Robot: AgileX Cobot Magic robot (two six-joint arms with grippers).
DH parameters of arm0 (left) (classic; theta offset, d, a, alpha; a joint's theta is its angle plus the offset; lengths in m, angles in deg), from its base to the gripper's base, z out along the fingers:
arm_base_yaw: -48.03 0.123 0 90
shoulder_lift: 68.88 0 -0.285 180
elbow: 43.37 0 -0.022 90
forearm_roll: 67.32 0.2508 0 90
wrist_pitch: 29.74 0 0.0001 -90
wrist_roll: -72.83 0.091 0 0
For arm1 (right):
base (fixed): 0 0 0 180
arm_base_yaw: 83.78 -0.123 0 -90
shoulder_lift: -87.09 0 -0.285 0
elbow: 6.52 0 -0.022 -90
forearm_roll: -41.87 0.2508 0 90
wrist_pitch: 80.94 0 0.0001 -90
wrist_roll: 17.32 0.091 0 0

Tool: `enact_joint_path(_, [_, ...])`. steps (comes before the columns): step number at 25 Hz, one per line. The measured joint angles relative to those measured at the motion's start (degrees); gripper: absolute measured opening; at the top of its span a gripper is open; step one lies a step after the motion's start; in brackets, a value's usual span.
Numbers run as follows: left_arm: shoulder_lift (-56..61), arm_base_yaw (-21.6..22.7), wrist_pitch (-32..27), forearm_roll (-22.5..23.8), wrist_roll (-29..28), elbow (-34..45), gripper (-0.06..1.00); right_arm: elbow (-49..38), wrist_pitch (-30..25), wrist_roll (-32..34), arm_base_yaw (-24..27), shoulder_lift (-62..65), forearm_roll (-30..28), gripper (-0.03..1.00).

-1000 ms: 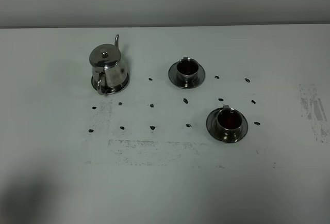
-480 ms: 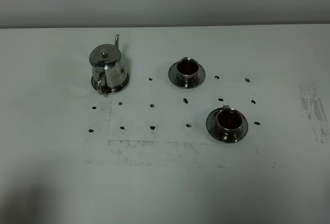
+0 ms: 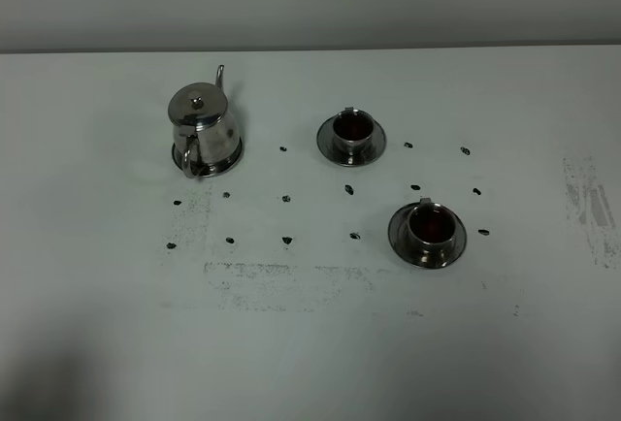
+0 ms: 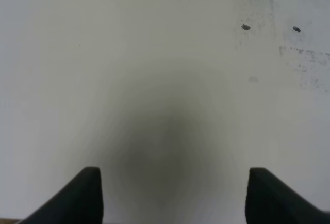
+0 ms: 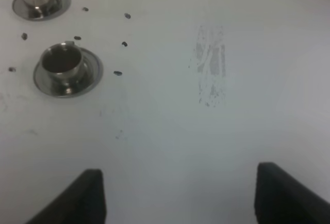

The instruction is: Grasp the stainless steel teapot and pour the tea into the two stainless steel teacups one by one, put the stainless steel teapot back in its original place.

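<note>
On the white counter (image 3: 310,343), the shiny bell-shaped steel teapot (image 3: 204,130) stands upright at far left on its round steel disc (image 3: 233,159); two small steel teacups (image 3: 354,128) (image 3: 432,227) holding reddish-brown tea (image 3: 432,219) sit on saucers to its right. Left pincer (image 4: 172,193) and right pincer (image 5: 180,193) hang spread wide, empty

Teapot disc (image 3: 231,161) mostly hidden under teapot (image 3: 202,128)

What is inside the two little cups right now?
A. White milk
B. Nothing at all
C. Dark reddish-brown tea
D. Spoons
C. Both cups, the far one and the near one, show dark reddish-brown tea inside, and each sits on its own saucer; the teapot stands upright off to the left.
</note>
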Motion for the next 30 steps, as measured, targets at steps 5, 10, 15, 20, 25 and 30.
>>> enact_joint_path(5, [0.0, 0.0, 0.0, 0.0, -0.1, 0.0, 0.57, 0.0, 0.0, 0.0, 0.0, 0.0, 0.0, 0.59])
enact_joint_path(10, [0.0, 0.0, 0.0, 0.0, -0.1, 0.0, 0.57, 0.0, 0.0, 0.1, 0.0, 0.0, 0.0, 0.59])
enact_joint_path(15, [0.2, 0.0, 0.0, 0.0, -0.1, 0.0, 0.57, 0.0, 0.0, 0.1, 0.0, 0.0, 0.0, 0.59])
enact_joint_path(20, [5.3, 0.0, 0.0, 0.0, -0.1, 0.0, 0.57, 0.0, 0.0, 0.1, 0.0, 0.0, 0.0, 0.59])
enact_joint_path(25, [7.6, 0.0, 0.0, 0.0, -0.1, 0.0, 0.57, 0.0, 0.0, 0.0, 0.0, 0.0, 0.0, 0.59])
enact_joint_path(30, [7.7, 0.0, 0.0, 0.0, -0.1, 0.0, 0.57, 0.0, 0.0, 0.0, 0.0, 0.0, 0.0, 0.59])
